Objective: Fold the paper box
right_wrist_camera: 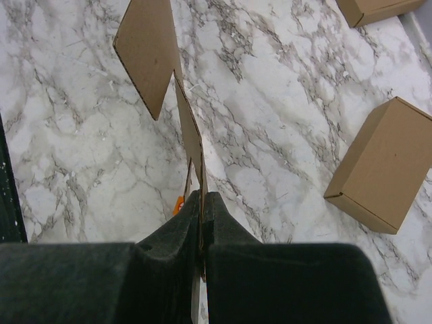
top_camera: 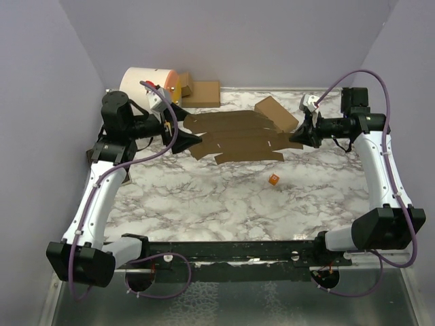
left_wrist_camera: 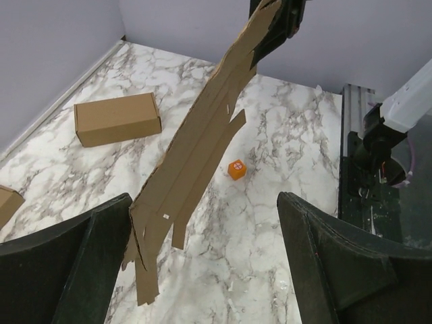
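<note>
Nearest you on the marble table (top_camera: 204, 210), a small orange cube (top_camera: 273, 180) sits alone at five o'clock from the work. Beyond it the paper box (top_camera: 234, 139), not yet folded, hangs as a flat die-cut sheet above the tabletop toward the far side, strung between your two arms. At its three o'clock end the right gripper (top_camera: 293, 138) is clamped tight on the edge, with the card pinched between the closed pads (right_wrist_camera: 175, 243). At its nine o'clock end the left gripper (top_camera: 192, 140) stands wide, its fingers (left_wrist_camera: 74, 263) on either side of the ragged flap end without pinching it; whether the card brushes one finger you cannot tell. Expect the sheet to be light and thin, stiff along its long panels yet ready to hinge at every score line. From the left wrist view it looks twisted along its length, so one grip alone will probably not keep it flat. The loose flaps would likely crease or tear if taken at their tips. Take hold on a broad panel edge beside a score, well in from the slots, and close squarely across the card. Farther off, a closed carton (top_camera: 276, 113) lies at one o'clock from the sheet, and a pale roll (top_camera: 146, 81) rests at eleven o'clock near the far wall.
</note>
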Motion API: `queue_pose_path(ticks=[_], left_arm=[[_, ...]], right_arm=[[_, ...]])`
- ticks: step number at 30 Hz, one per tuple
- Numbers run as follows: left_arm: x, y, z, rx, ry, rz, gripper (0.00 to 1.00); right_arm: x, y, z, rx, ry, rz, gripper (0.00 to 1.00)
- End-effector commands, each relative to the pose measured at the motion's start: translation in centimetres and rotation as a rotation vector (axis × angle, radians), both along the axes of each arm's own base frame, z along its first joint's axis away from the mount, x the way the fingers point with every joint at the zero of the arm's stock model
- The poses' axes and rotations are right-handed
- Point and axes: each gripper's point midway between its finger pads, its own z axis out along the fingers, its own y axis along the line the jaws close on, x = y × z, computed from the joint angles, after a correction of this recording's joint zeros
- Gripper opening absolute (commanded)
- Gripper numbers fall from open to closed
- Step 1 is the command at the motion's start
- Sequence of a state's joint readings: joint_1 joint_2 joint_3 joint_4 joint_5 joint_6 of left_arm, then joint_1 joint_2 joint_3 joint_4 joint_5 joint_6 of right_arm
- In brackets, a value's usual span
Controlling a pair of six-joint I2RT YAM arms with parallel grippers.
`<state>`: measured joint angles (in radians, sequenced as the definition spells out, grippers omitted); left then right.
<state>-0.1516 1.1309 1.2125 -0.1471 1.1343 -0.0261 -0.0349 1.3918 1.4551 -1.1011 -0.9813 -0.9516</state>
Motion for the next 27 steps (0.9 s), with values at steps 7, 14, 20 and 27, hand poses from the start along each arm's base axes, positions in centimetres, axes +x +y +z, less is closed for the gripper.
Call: queue_pose_path(ticks=[7, 14, 20, 27], left_arm=[[2.3, -0.3, -0.4, 0.003, -0.066, -0.021, 0.76], [2.7, -0.6, -0.1, -0.022, -0.06, -0.026, 0.52], [2.8, -1.1, -0.5, -0.018, -0.03, -0.056, 0.48], [3.3, -1.3, -1.6, 0.007, -0.02, -0.058, 0.38]], right_arm=[[-0.4, 0.2, 1.3, 0.023, -0.019, 0.017, 0.01], [-0.5, 0.3, 1.1, 0.027, -0.014, 0.021, 0.01], [-0.5, 0.3, 1.2, 0.024, -0.017, 0.02, 0.01], [-0.5, 0.3, 1.3, 0.024, -0.014, 0.023, 0.01]])
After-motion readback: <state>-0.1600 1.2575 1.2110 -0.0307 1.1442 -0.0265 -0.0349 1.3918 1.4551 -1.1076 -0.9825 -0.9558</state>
